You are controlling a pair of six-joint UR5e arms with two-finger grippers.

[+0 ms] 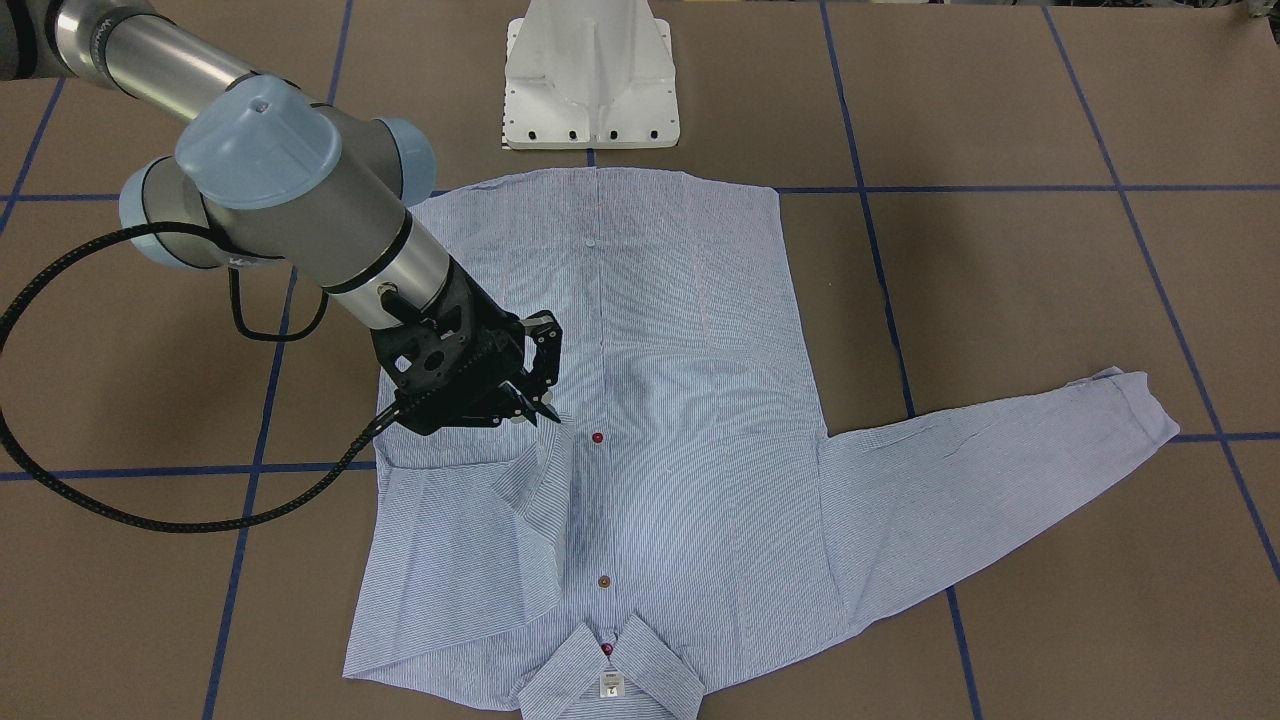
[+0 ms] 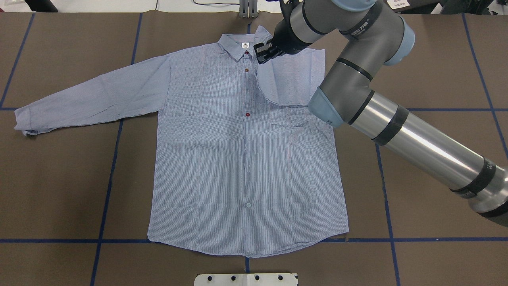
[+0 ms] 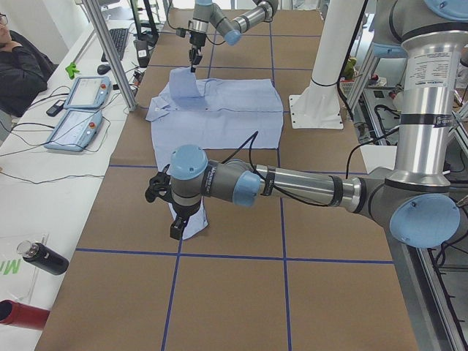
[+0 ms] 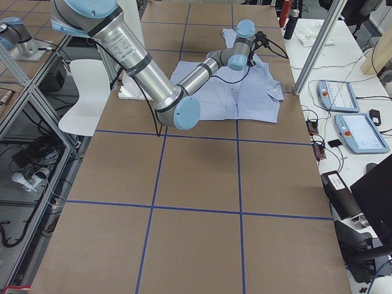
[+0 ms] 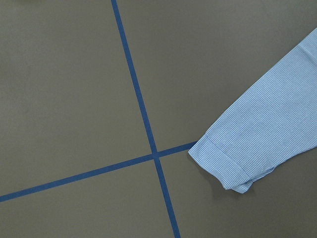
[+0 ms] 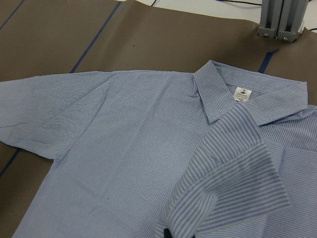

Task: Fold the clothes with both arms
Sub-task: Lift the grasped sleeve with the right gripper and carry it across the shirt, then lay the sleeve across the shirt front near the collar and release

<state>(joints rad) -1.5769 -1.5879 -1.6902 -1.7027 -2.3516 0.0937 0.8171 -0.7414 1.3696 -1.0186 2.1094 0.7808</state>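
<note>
the shirt [image 2: 246,167] lies flat on the brown table [image 2: 416,167], buttons up. its collar [image 6: 218,94] is on the side away from the robot.

one sleeve is bent in across the chest. this folded sleeve [image 2: 289,83] makes a neat flap, so that side of the shirt gets narrow. the right gripper [image 1: 540,408] is just beside the row of buttons. its two fingers look pinched together on the raised cuff [image 6: 223,173]. the cuff lifts up off the cloth near the white label [image 6: 242,93]. i think the gripper holds it high so the sleeve does not drag and bunch up. it looks ready to be laid down.

the long sleeve [image 2: 91,99] on the other side sticks straight out over the table. that way it is easy to reach. its flat cuff [image 5: 223,158] lies on the table near a cross of blue tape lines [image 5: 143,114]. the left gripper [image 3: 175,232] hangs over that cuff. it only shows from the side, so i cannot tell if its fingers are apart or together.

i think one sleeve is nearly folded and the other one is next.
</note>
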